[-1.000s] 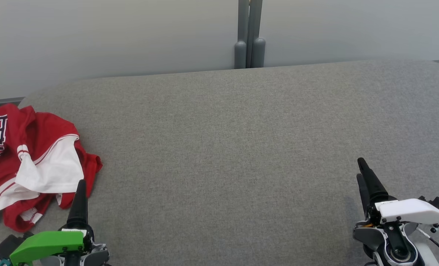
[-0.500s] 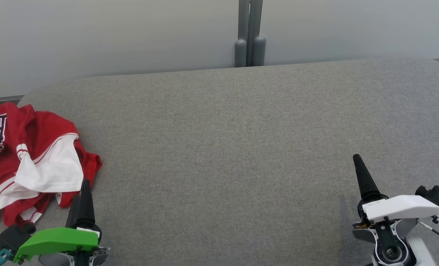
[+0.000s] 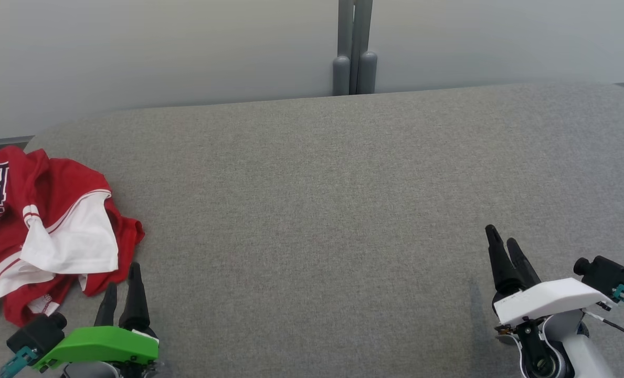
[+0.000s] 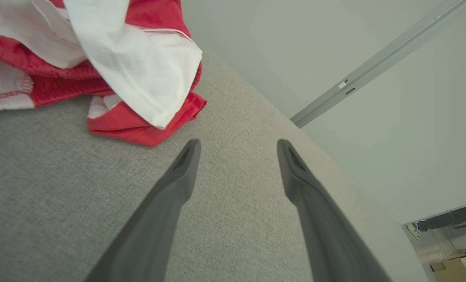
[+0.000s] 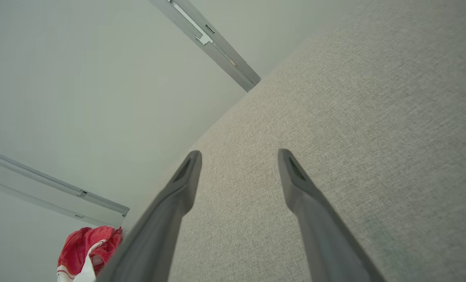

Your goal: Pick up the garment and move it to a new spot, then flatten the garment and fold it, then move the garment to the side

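Note:
The garment (image 3: 44, 231) is a crumpled red and white jersey lying at the left end of the grey fabric surface (image 3: 322, 199). In the left wrist view the garment (image 4: 99, 66) fills the upper left, its nearest red hem just ahead of my left fingertips. My left gripper (image 3: 122, 283) sits at the lower left, just right of the garment's lower edge, open and empty, seen as the left gripper (image 4: 238, 147) with a wide gap. My right gripper (image 3: 500, 242) stands open and empty at the lower right, far from the garment (image 5: 87, 250); the right gripper (image 5: 239, 156) hangs over bare fabric.
A pale wall runs behind the surface, with a grey post (image 3: 355, 50) at its middle. The surface's left end is rounded, and the garment lies near that edge. A wide stretch of grey fabric lies between the two grippers.
Both wrists have turned, so that two fingers of each gripper now show side by side. The left gripper shifted slightly right, the right gripper slightly left. The garment has not moved.

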### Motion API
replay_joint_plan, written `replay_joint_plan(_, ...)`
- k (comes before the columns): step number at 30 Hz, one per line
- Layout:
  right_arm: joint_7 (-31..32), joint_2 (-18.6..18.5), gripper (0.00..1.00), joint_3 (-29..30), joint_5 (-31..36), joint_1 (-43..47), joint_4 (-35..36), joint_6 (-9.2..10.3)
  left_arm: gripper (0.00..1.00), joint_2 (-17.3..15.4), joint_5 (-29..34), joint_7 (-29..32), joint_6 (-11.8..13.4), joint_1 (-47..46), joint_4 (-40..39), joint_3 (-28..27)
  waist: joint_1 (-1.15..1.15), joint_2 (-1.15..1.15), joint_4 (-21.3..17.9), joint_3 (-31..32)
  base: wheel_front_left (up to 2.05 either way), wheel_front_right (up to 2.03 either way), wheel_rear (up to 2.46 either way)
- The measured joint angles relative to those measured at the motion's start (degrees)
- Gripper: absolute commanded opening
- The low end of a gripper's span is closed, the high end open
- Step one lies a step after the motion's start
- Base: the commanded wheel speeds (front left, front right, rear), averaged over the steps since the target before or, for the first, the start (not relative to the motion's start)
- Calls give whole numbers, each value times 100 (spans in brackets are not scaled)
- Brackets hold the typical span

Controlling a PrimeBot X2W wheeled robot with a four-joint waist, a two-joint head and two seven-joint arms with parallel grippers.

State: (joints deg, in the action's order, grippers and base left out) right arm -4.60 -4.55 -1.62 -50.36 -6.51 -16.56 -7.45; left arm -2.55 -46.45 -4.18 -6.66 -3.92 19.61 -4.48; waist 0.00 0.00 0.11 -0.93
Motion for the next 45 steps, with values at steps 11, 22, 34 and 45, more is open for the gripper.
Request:
replay_joint_plan(11, -185, -24, 100, -78, 844, -1, -35, -1, 100, -1, 817, -198, 73, 1, 97, 49, 0, 0, -10, -19, 0, 0, 0)
replay_joint_plan(22, -347, -25, 100, -14, 1536, -2, -62, -1, 100, -1, 1483, -354, 118, 1, 127, 74, 0, 0, -1, -65, 0, 0, 0)
replay_joint_plan(34, -520, 19, 100, 40, 2348, 0, -68, -1, 100, -2, 2273, -553, 175, 1, 146, 152, 0, 0, 51, -85, 0, 0, 0)
replay_joint_plan(45, -664, 22, 100, 51, 3085, 2, -171, -1, 100, -4, 2936, -699, 282, 5, 186, 252, 0, 0, 28, -115, 0, 0, 0)
